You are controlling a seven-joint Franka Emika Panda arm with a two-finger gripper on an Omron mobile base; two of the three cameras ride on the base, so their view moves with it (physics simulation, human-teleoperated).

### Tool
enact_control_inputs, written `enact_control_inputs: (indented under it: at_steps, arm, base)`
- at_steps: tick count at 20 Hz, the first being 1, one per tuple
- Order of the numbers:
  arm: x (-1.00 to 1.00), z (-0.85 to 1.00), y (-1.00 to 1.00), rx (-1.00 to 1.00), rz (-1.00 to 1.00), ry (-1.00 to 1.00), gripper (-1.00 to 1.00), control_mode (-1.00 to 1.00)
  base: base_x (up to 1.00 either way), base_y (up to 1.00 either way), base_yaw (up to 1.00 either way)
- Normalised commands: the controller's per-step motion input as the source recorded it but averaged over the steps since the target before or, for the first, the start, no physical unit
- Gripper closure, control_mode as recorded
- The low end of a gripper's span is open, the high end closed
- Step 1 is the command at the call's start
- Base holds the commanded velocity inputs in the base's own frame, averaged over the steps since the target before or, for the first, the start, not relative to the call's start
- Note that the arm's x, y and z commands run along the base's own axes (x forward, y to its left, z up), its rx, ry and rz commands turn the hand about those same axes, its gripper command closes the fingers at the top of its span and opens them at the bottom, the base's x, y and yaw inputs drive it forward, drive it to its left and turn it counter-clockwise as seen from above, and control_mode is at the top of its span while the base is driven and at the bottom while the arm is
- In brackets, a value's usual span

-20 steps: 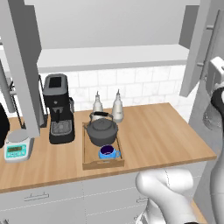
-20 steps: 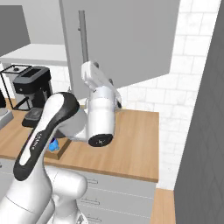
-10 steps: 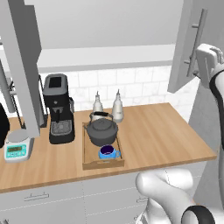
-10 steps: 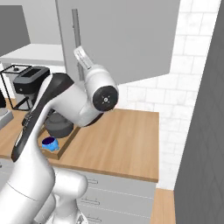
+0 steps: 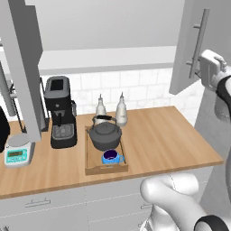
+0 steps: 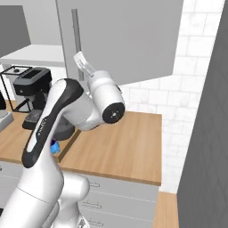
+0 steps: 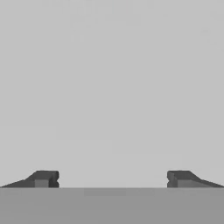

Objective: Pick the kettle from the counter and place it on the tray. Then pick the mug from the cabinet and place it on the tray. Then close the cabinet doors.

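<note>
Swinging up from a second ago, the gripper (image 7: pixel 112 179), jaws wide and empty, faces the right cabinet door (image 5: pixel 191 54), flat against its grey panel. Kettle (image 5: pixel 105 134) and mug (image 5: pixel 110 157) sit on the tray (image 5: pixel 90 168). That door looks stiff and slick; better pushed near its bar handle (image 5: pixel 199 41).

Left base view: camera sits behind and left of the arm, raised, facing forward and down over the bench (image 5: pixel 171 135), the tray (image 5: pixel 90 168) and the open cabinet doors (image 5: pixel 191 45), at middling range. Right base view: camera sits behind and right, closer in, facing forward and leftward; the arm's white body blocks much of it. Both views share the bench (image 6: pixel 120 142), the tiled wall and the right-hand door. Hand view: looks along the fingers (image 7: pixel 43 179) at a flat grey surface, apparently very near, though which surface cannot be told.
</note>
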Motion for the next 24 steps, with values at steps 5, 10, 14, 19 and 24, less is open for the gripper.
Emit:
enact_control_inputs:
  at_steps: [5, 10, 14, 19, 24]
  arm:
    - [0.43, -0.02, 0.08, 0.00, -0.01, 0.03, -1.00, -1.00]
    - [0.74, 0.00, 0.03, -0.01, 0.01, 0.19, -1.00, -1.00]
    - [0.56, 0.00, 0.09, 0.00, 0.00, 0.09, -1.00, -1.00]
    - [0.43, -0.08, 0.18, 0.00, -0.07, -0.03, -1.00, -1.00]
    - [0.64, -0.06, 0.07, 0.00, -0.14, 0.00, -1.00, -1.00]
  base:
    - [0.00, 0.00, 0.00]
    - [0.00, 0.00, 0.00]
    - [0.00, 0.00, 0.00]
    - [0.00, 0.00, 0.00]
    - [0.00, 0.00, 0.00]
